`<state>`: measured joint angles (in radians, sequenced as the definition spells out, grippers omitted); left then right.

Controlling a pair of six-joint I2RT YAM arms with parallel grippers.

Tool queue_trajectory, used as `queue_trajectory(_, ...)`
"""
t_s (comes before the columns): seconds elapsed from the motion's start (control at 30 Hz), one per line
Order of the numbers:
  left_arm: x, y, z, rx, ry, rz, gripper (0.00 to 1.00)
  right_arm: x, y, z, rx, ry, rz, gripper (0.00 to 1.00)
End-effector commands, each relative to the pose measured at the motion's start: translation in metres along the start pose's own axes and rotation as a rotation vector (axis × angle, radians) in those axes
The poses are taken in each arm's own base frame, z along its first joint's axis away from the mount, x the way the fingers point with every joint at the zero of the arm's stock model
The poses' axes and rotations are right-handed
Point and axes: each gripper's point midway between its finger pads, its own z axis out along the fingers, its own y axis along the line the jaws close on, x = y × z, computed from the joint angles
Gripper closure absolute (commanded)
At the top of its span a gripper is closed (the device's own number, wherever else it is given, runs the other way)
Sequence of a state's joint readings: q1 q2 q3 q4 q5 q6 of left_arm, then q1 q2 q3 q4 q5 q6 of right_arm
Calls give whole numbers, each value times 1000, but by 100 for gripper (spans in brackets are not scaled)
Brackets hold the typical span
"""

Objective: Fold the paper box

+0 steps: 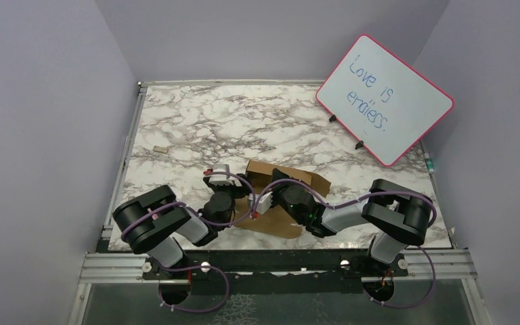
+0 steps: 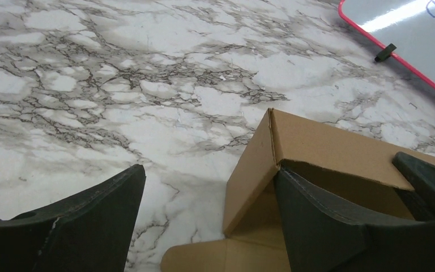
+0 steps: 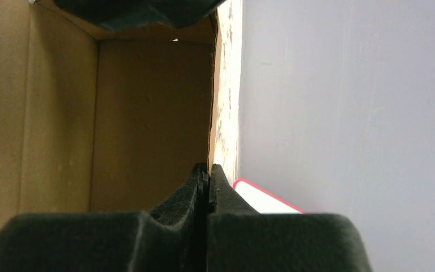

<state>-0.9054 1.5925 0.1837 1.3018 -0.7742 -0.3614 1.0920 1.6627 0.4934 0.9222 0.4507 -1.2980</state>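
The paper box is brown cardboard, partly folded, with walls raised, lying at the near middle of the table between both arms. My left gripper is open and straddles the box's left side wall. Its right finger is inside the box under a folded-over panel, and its left finger is outside over the marble. A loose rounded flap lies flat in front. My right gripper is shut on the thin edge of an upright wall, with the box's inside to its left.
A pink-framed whiteboard with handwriting leans at the back right. A tiny tan scrap lies on the marble at the left. The marble tabletop stretches beyond the box. Grey walls close in the sides.
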Motion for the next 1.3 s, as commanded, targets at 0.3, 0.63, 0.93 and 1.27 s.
queue_trajectory(0.3,-31,17,-52,53,33,-274,14,-6,2,6,-72,22,55,80)
queue_trajectory(0.63,-76,11,-60,32,43,-282,1,-18,2,-11,-208,51,276,41)
queue_trajectory(0.93,-86,-12,-54,71,160,-167,1,-31,-22,-44,-238,84,712,26)
queue_trajectory(1.27,-68,-24,-19,192,355,-193,3,-4,-47,-86,-55,322,1310,17)
